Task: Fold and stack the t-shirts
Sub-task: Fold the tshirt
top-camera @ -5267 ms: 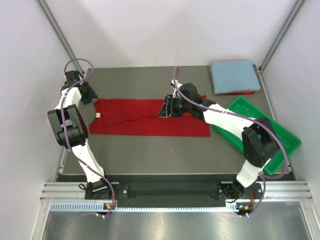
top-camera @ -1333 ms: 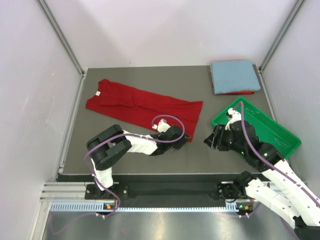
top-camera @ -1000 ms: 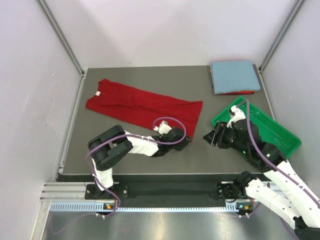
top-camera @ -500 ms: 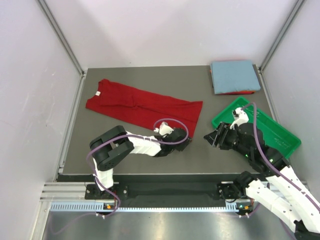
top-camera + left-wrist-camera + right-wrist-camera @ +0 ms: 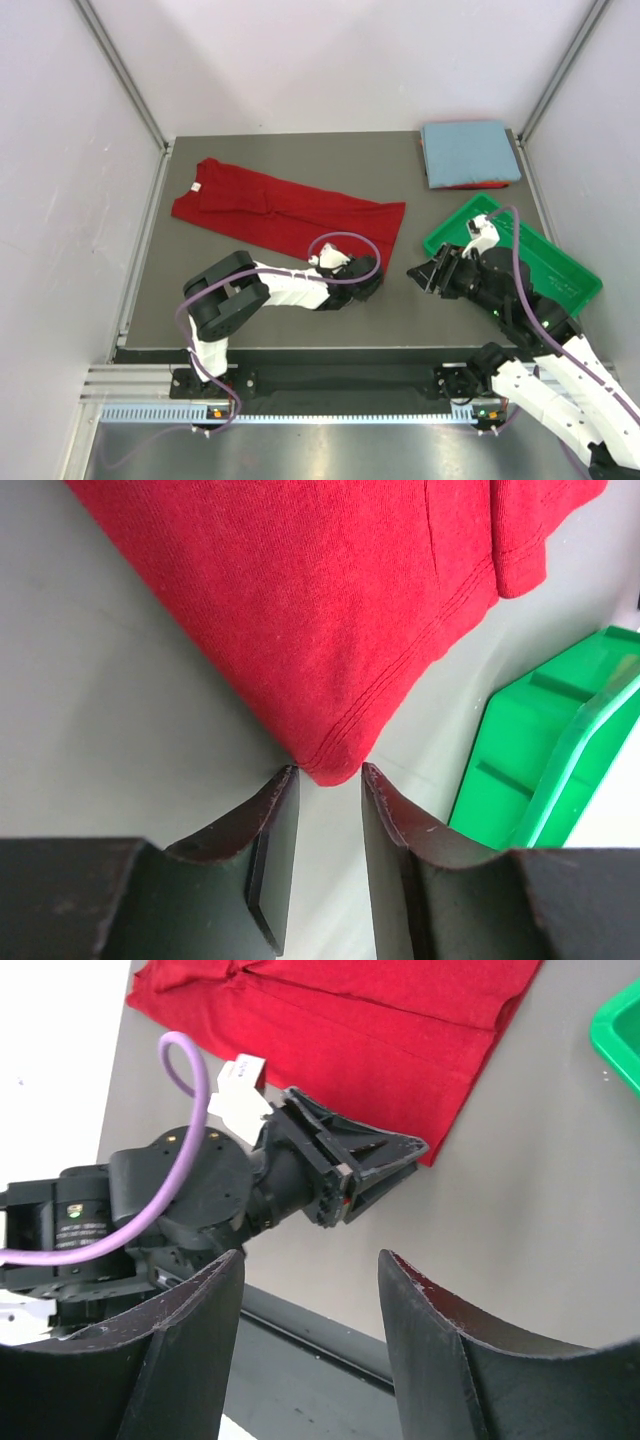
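T-shirt of plain dark red cloth (image 5: pixel 290 210) lay as a long, narrow strip slanting across the dark grey table (image 5: pixel 300 155), its small white neck label (image 5: pixel 196 187) at the far left and its hem toward the right. At the far right corner sat a folded light blue shirt (image 5: pixel 470 150) on top of another folded red shirt (image 5: pixel 470 186), well apart from the strip. The green plastic tray (image 5: pixel 560 262) stood along the right edge.

The step in hand appeared to be the crosswise fold of the red strip, starting from the hem. The left gripper (image 5: pixel 328 775) was down at the near hem corner (image 5: pixel 332 760), its fingers (image 5: pixel 275 830) parted by a narrow gap with the corner's tip just at the mouth and not yet pinched. The right gripper (image 5: pixel 310 1255) hung beside the tray's near end, about half open and holding nothing, close to the left one.

The next move probably called for the left fingers to push slightly further under the corner and clamp it. The right gripper would then need to take the other hem corner so both could carry the hem toward the collar. The cloth was limp, so a shallow bite might slip off the stitched edge.
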Tool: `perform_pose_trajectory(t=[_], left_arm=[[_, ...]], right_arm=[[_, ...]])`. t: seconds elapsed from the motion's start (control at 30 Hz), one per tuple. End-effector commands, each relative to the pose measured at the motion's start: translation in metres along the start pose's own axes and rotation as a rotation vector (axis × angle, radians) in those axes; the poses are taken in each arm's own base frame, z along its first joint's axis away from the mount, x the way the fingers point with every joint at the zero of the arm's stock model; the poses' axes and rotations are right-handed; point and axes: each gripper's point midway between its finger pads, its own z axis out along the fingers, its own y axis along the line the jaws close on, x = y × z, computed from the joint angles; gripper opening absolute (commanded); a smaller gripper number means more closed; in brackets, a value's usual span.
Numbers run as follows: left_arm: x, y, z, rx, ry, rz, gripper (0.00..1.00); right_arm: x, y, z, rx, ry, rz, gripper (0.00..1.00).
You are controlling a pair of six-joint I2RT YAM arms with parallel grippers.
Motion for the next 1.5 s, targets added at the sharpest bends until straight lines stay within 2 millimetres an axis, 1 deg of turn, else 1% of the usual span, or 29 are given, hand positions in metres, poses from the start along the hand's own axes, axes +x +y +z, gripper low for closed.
perform_pose_trajectory(t=[0.0,0.13,0.23,0.27,0.33,0.37,0.4,0.43,0.47,0.5,0.57,0.6,0.7,0.77,0.8,0.87,0.93,0.97,1.03,1.07,1.1,1.13,1.17,1.2,1.23,1.3,1.33,1.43,1.47], left_arm=[[-0.004,0.033,0.01,-0.113,-0.045,0.039,0.37],[-0.002,0.042,0.015,-0.142,-0.04,0.036,0.34],[0.002,0.052,0.018,-0.184,-0.033,0.037,0.32],[0.002,0.055,0.019,-0.196,-0.035,0.042,0.31],[0.001,0.061,0.02,-0.215,-0.042,0.045,0.3],[0.003,0.062,0.02,-0.217,-0.035,0.037,0.26],[0.004,0.067,0.021,-0.226,-0.03,0.035,0.24],[0.004,0.068,0.02,-0.227,-0.025,0.032,0.2],[0.006,0.069,0.018,-0.226,-0.023,0.036,0.11],[0.005,0.071,0.014,-0.23,-0.028,0.04,0.06],[0.003,0.071,0.007,-0.229,-0.041,0.052,0.0],[-0.001,0.071,0.001,-0.235,-0.054,0.061,0.0],[-0.001,0.072,-0.01,-0.23,-0.058,0.09,0.0],[-0.001,0.081,-0.016,-0.247,-0.06,0.12,0.0],[-0.002,0.08,-0.02,-0.243,-0.061,0.124,0.0],[-0.001,0.092,-0.028,-0.264,-0.058,0.149,0.0],[-0.001,0.094,-0.038,-0.264,-0.063,0.167,0.0],[-0.002,0.104,-0.044,-0.286,-0.071,0.192,0.0],[-0.001,0.106,-0.057,-0.279,-0.076,0.209,0.0],[-0.005,0.116,-0.061,-0.294,-0.083,0.226,0.0],[-0.007,0.113,-0.068,-0.28,-0.078,0.225,0.0],[-0.007,0.115,-0.072,-0.278,-0.074,0.23,0.0],[-0.009,0.127,-0.078,-0.295,-0.079,0.258,0.0],[-0.008,0.131,-0.087,-0.29,-0.074,0.264,0.0],[-0.007,0.131,-0.091,-0.288,-0.07,0.262,0.0],[-0.009,0.143,-0.099,-0.294,-0.067,0.276,0.0],[-0.005,0.147,-0.104,-0.291,-0.06,0.281,0.0],[-0.007,0.16,-0.113,-0.312,-0.061,0.316,0.0],[-0.003,0.163,-0.116,-0.317,-0.053,0.335,0.0]], right_arm=[[-0.01,0.013,-0.005,-0.062,-0.044,-0.005,0.57],[-0.01,0.016,-0.009,-0.08,-0.047,-0.003,0.57],[-0.013,0.02,-0.018,-0.098,-0.054,-0.022,0.57],[-0.013,0.019,-0.021,-0.087,-0.047,-0.024,0.58],[-0.019,0.022,-0.03,-0.095,-0.074,-0.029,0.59],[-0.021,0.024,-0.036,-0.11,-0.09,-0.03,0.59],[-0.023,0.024,-0.038,-0.111,-0.099,-0.029,0.59],[-0.024,0.024,-0.04,-0.112,-0.107,-0.029,0.59],[-0.026,0.026,-0.045,-0.118,-0.119,-0.027,0.59],[-0.027,0.026,-0.046,-0.118,-0.123,-0.022,0.59],[-0.028,0.026,-0.047,-0.12,-0.128,-0.02,0.6],[-0.027,0.027,-0.047,-0.123,-0.123,-0.017,0.6],[-0.026,0.028,-0.045,-0.128,-0.111,-0.01,0.6],[-0.024,0.027,-0.043,-0.125,-0.106,-0.01,0.6],[-0.023,0.027,-0.042,-0.124,-0.102,-0.011,0.6],[-0.021,0.024,-0.04,-0.111,-0.086,-0.023,0.61],[-0.019,0.023,-0.038,-0.098,-0.069,-0.034,0.61],[-0.016,0.021,-0.035,-0.086,-0.047,-0.044,0.61],[-0.015,0.021,-0.031,-0.083,-0.032,-0.053,0.61],[-0.014,0.02,-0.027,-0.074,-0.022,-0.065,0.61],[-0.013,0.018,-0.025,-0.065,-0.013,-0.072,0.61],[-0.012,0.017,-0.023,-0.055,-0.004,-0.08,0.61],[-0.011,0.016,-0.02,-0.046,0.012,-0.095,0.61],[-0.009,0.014,-0.017,-0.033,0.03,-0.101,0.61],[-0.009,0.013,-0.017,-0.03,0.032,-0.108,0.61],[-0.009,0.013,-0.013,-0.021,0.046,-0.124,0.61],[-0.01,0.013,-0.012,-0.016,0.045,-0.129,0.61],[-0.011,0.007,-0.005,0.029,0.062,-0.151,0.61],[-0.013,0.005,-0.002,0.046,0.071,-0.155,0.61]])
